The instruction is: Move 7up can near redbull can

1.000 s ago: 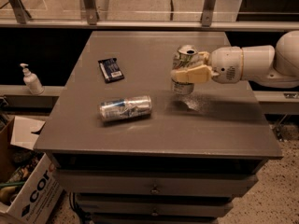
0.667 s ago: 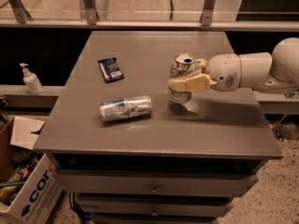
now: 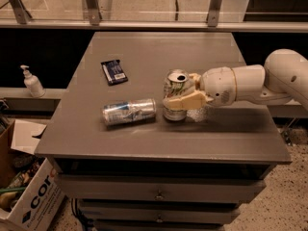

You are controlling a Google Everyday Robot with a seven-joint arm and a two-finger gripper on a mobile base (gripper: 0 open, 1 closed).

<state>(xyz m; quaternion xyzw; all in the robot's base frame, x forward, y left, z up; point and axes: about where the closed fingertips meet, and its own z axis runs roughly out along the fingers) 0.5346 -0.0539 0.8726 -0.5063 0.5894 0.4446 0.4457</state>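
Carried leftward, 7up can [image 3: 172, 85] stands pinched in hand [image 3: 177, 91], beside redbull can [image 3: 129, 111].

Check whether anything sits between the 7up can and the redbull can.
Nothing visible. The gripper is shut on the upright 7up can, just right of the redbull can lying on its side; only bare table separates them. The dark packet lies further back, off that line.
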